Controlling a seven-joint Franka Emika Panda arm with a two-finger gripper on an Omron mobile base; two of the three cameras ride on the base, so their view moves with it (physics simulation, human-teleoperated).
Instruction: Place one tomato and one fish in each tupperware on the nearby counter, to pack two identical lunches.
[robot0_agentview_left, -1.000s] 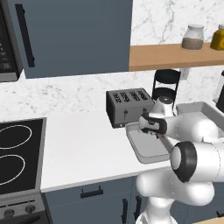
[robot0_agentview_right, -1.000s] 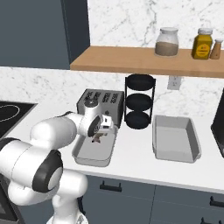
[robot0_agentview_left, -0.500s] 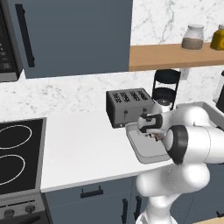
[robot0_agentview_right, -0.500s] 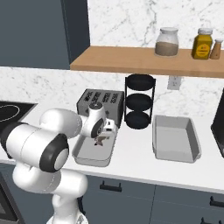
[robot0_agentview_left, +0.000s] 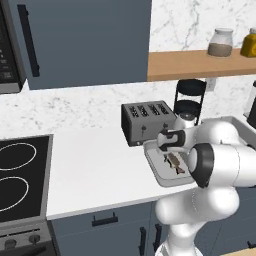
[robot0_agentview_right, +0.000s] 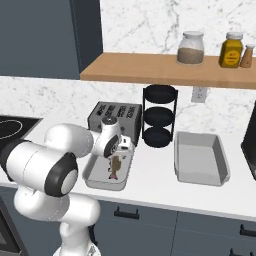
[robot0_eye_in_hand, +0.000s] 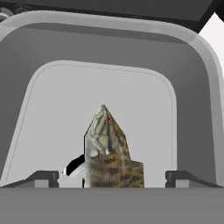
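Fish (robot0_eye_in_hand: 108, 153): tail end cut off at the bottom of the hand view, between the finger tips (robot0_eye_in_hand: 43, 178); only the head and forebody show. Near tupperware (robot0_agentview_left: 159, 172): right portion hidden behind the arm in the left base view. Far tupperware (robot0_agentview_left: 244, 127): mostly hidden behind the arm and cut by the right edge there. Black tiered rack (robot0_agentview_left: 189, 100): base hidden behind the arm. Jar contents on the wooden shelf (robot0_agentview_right: 150, 67): too small to identify.
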